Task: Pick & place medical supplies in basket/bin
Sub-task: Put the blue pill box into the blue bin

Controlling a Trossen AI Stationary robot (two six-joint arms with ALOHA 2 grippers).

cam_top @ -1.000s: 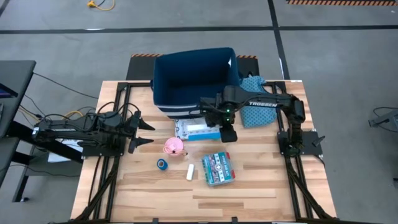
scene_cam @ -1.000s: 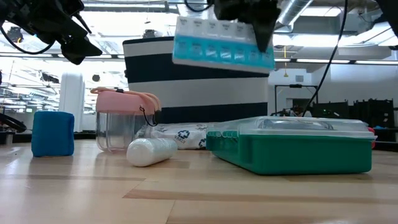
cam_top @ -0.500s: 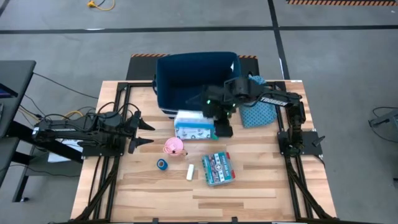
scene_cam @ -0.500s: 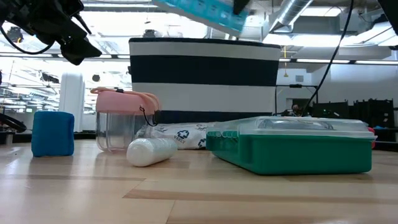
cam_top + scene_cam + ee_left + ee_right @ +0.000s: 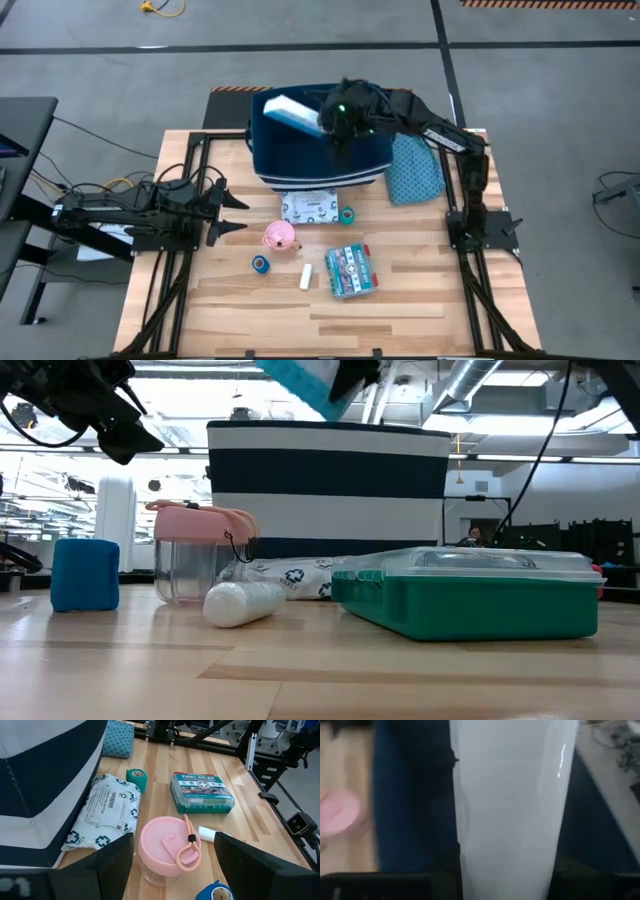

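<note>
At the left edge of the table the left gripper (image 5: 232,213) is kept raised and idle, its jaws spread apart with nothing between them. Near it, toward the middle of the table, a pink cup (image 5: 279,236) stands upright. The blue tape roll (image 5: 260,263) lies beside it, closer to the near edge, and the white stick (image 5: 306,277) lies just to the right of that roll. A white packet with dark crosses (image 5: 311,206) lies flat against the near wall of the navy bin (image 5: 300,150), and the green roll (image 5: 347,215) is seen just at the right end of this packet. The green first aid box (image 5: 350,271) lies more to the near edge, right of the white stick. The bin stands at the far edge of the table. Above its open top the right gripper (image 5: 335,124) is held, its jaws clenched on the light-blue pill organizer (image 5: 294,113), which is tilted over the inside of the bin. A teal patterned pouch (image 5: 414,168) lies against the right wall of the bin.
</note>
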